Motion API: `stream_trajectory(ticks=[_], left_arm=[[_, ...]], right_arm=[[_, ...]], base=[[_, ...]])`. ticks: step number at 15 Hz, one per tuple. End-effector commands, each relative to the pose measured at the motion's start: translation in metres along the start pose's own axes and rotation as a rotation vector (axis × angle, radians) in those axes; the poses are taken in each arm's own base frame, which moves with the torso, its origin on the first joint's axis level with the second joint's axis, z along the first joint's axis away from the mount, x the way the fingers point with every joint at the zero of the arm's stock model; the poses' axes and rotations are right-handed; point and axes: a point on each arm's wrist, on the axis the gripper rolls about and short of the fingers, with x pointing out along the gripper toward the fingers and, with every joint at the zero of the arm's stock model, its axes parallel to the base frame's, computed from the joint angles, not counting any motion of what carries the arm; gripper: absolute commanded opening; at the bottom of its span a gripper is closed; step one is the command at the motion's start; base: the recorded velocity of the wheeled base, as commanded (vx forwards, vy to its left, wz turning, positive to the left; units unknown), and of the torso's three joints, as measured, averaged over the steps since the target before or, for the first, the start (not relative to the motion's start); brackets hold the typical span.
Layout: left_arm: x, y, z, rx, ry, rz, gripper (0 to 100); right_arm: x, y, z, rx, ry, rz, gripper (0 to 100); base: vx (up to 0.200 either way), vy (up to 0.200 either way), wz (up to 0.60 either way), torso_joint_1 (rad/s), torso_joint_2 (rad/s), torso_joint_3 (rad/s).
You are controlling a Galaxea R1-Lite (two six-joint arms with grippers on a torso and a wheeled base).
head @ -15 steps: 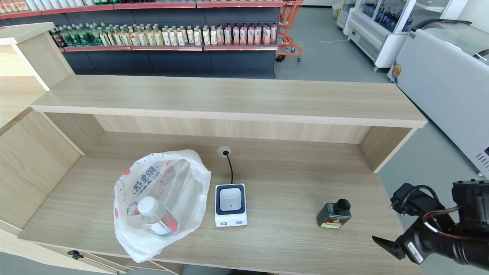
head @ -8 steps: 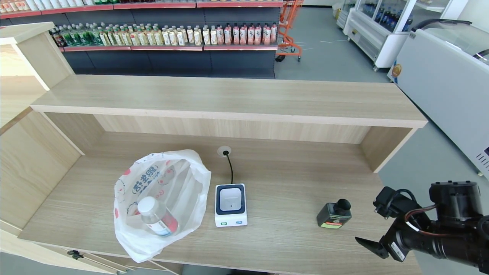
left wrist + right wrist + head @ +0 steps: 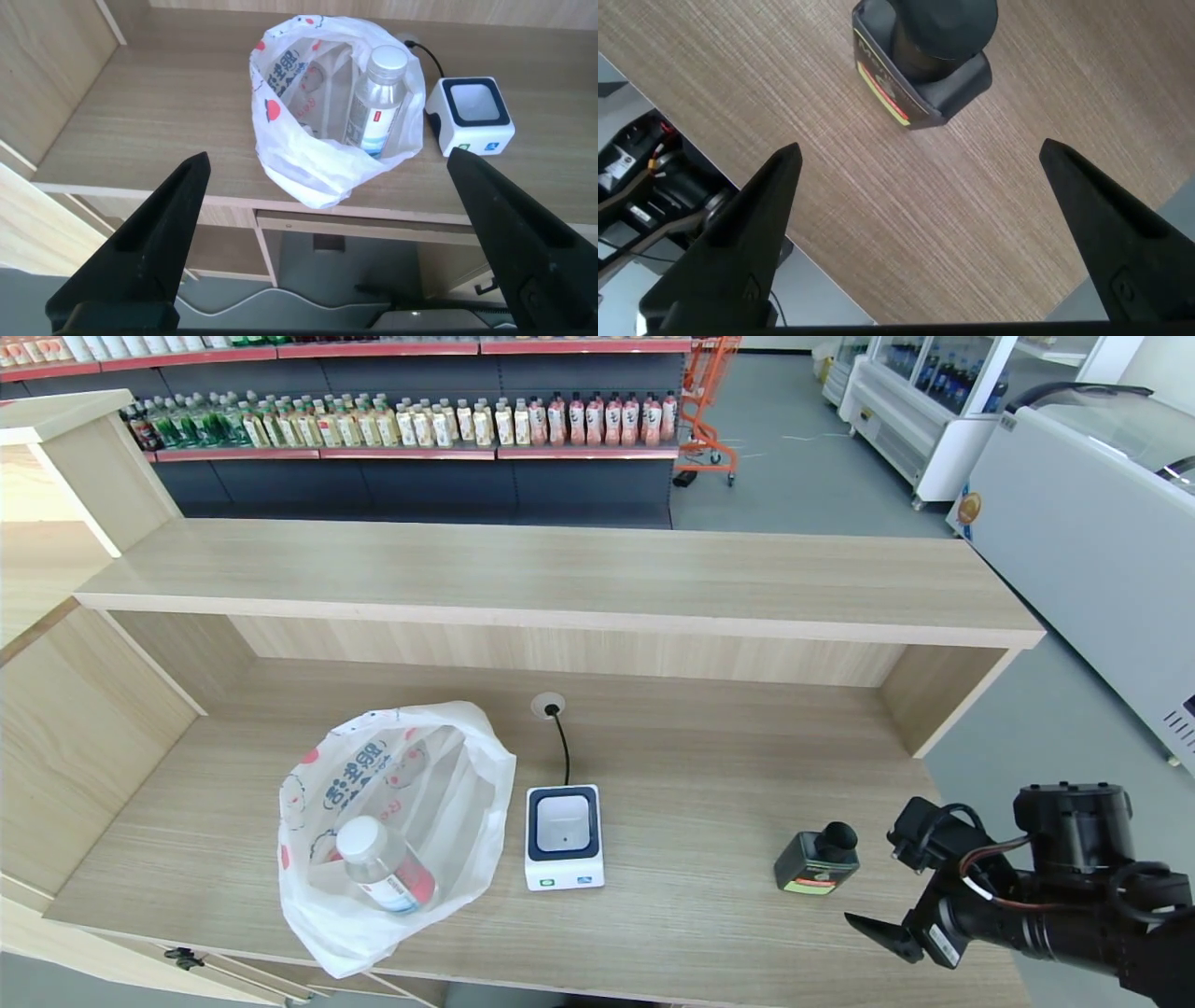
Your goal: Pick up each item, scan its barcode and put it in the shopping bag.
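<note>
I am holding the right gripper (image 3: pixel 920 154) spread wide, empty; the dark bottle (image 3: pixel 920 61) is standing just beyond the fingertips, centred on the gap, untouched. Its cap (image 3: pixel 945 23) is running off frame; the label (image 3: pixel 881 82) is showing edge-on, illegible

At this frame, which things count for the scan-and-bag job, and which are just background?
Job: dark bottle on the counter; scanner; shopping bag, water bottle inside; right gripper, open, near the dark bottle.
Just there: drink shelves; orange cart; chest freezer.
</note>
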Motion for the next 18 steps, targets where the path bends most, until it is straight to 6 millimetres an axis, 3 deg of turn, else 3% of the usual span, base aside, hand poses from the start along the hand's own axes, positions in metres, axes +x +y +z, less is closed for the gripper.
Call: stream_trajectory(ticks=[1, 3, 4, 11, 15, 16, 18], left_arm=[[0.000, 0.000, 0.000, 0.000, 0.001, 0.000, 100], [0.000, 0.000, 0.000, 0.000, 0.001, 0.000, 100], [0.000, 0.000, 0.000, 0.000, 0.001, 0.000, 100], [0.000, 0.000, 0.000, 0.000, 0.001, 0.000, 100], [0.000, 0.000, 0.000, 0.000, 0.001, 0.000, 100], [0.000, 0.000, 0.000, 0.000, 0.001, 0.000, 100], [0.000, 0.000, 0.000, 0.000, 0.001, 0.000, 100]], right_arm=[[0.007, 0.002, -0.005, 0.002, 0.019, 0.022, 100], [0.013, 0.001, -0.006, -0.004, 0.008, 0.017, 100], [0.016, 0.001, -0.007, -0.004, 0.006, 0.017, 0], [0.027, 0.001, -0.010, -0.005, -0.020, 0.049, 0], [0.010, -0.002, 0.000, -0.031, -0.069, 0.005, 0], [0.003, -0.005, 0.006, -0.041, -0.096, -0.015, 100], [-0.003, -0.007, 0.011, -0.057, -0.120, -0.035, 100]], base=[[0.000, 0.000, 0.00, 0.000, 0.00, 0.000], [0.000, 0.000, 0.00, 0.000, 0.00, 0.000], [0.000, 0.000, 0.00, 0.000, 0.00, 0.000], [0.000, 0.000, 0.00, 0.000, 0.00, 0.000], [0.000, 0.000, 0.00, 0.000, 0.00, 0.000], [0.000, 0.000, 0.00, 0.000, 0.00, 0.000], [0.000, 0.000, 0.00, 0.000, 0.00, 0.000]])
